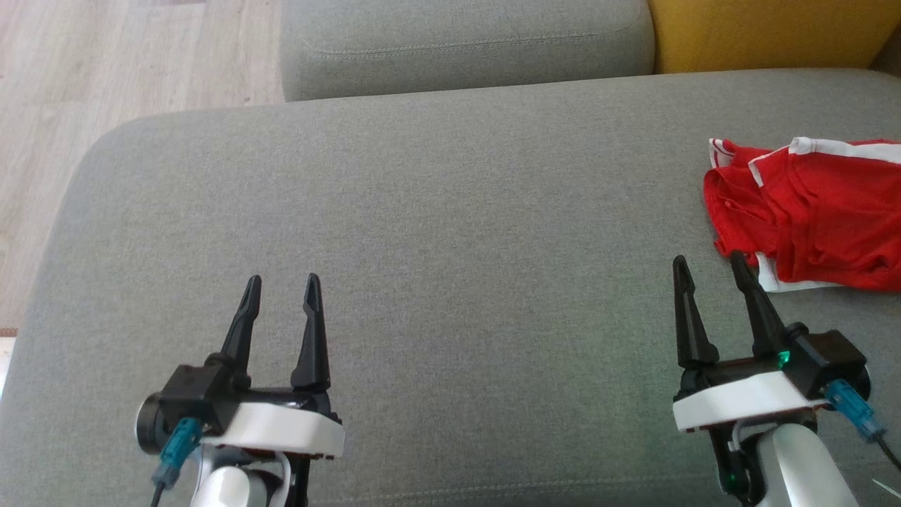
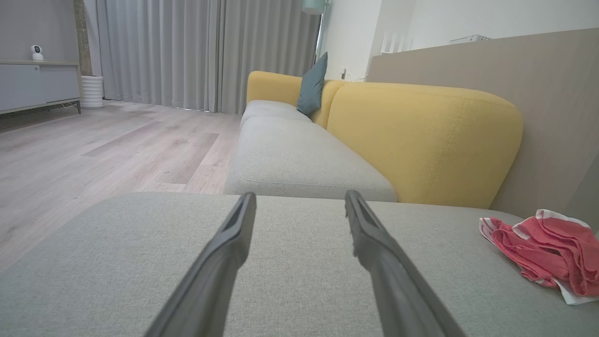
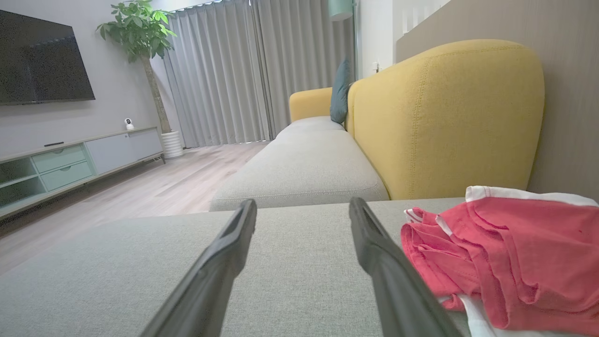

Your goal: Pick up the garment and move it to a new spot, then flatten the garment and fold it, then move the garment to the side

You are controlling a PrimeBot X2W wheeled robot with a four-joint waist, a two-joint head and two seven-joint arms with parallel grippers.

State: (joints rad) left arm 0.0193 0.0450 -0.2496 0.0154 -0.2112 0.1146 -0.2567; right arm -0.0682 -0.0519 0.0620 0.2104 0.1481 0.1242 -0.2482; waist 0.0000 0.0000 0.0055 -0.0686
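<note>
**Both jaws released, red garment loosely folded at the right of the sofa seat**

Nearest us, the left jaws are hanging wide apart over the bare grey sofa seat (image 1: 422, 211), gripping nothing. The right jaws are gaping just as wide and are just as empty. Their outer finger (image 1: 760, 310) is pointing at the near corner of the red garment (image 1: 816, 211). It is just beside the cloth; whether it is touching, I can't tell.

The garment is lying loosely folded in layers on the seat's right side, with white trim (image 3: 529, 194) showing along its hems, and it is running off the head view's right edge. I'm judging it light, thin and thoroughly limp, so it is going to sag and bunch rather than hold any shape. A pinch on a raised ridge of folds at the near edge, or on the thicker trimmed hem, is looking like the safest hold. A single flat layer may slip between those narrow fingers.

Nothing is lying between jaws and cloth. Beyond a strip of bare seat behind the garment the yellow backrest (image 3: 444, 117) is rising, leaving its far side clear, but I'd still favour coming in from the front. Further back a second grey seat cushion (image 2: 299, 154) is stretching away towards a teal pillow (image 2: 312, 84). The wooden floor (image 1: 105, 70) is dropping off beyond the seat's left edge, and grey curtains (image 2: 187, 51) are closing the room.
</note>
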